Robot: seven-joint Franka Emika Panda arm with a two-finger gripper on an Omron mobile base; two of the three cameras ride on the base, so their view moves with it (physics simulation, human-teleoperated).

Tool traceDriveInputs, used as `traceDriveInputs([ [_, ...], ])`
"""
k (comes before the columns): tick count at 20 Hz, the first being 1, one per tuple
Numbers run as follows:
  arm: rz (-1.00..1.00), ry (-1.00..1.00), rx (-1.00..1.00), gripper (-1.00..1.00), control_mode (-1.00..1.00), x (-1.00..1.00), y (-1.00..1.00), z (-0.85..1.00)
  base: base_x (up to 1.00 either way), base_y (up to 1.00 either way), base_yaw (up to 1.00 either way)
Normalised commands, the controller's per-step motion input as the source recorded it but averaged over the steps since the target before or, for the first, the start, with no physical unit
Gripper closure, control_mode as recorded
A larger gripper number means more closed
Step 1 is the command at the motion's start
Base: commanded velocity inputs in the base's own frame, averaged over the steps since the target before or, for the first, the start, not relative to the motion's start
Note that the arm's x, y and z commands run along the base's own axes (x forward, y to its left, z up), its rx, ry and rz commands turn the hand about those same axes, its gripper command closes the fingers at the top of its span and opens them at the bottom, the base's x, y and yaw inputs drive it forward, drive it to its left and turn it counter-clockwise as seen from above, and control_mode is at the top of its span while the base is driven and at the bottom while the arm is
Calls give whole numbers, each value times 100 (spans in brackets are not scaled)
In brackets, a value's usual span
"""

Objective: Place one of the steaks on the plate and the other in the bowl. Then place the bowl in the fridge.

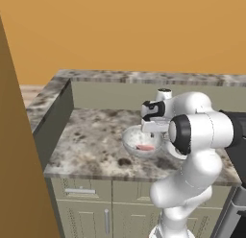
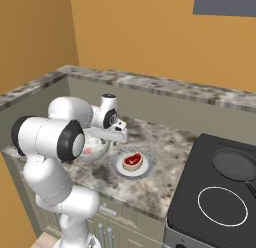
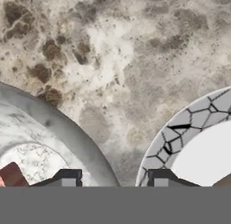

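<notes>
Both base cameras are looking down from behind the arm, sharing the mottled brown stone counter [image 1: 91,136]; the hand camera is hovering close above it, facing straight down.

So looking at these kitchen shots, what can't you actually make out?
- Gripper: hand view shows just the fingertips; the rest is cut off by the bottom edge.
- Bowl: left base view, right side hidden behind the arm.
- Pink steak: too small for detail.
- Plate: left base view, hidden behind the arm.
- Frying pan: handle cut by the right edge.
</notes>
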Motion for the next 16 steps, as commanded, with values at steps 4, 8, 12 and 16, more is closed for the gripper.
traceDriveInputs([
  [4, -2, 0, 1, 100, -100, -5, 26, -1, 0, 0, 0],
  [8, -38, 2, 0, 100, -100, -4, 42, 22, 0, 0, 0],
  [12, -67, 1, 12, 100, -100, -8, 0, 96, 0, 0, 0],
  [16, -66, 17, 17, 100, -100, -21, -29, 92, 0, 0, 0],
])
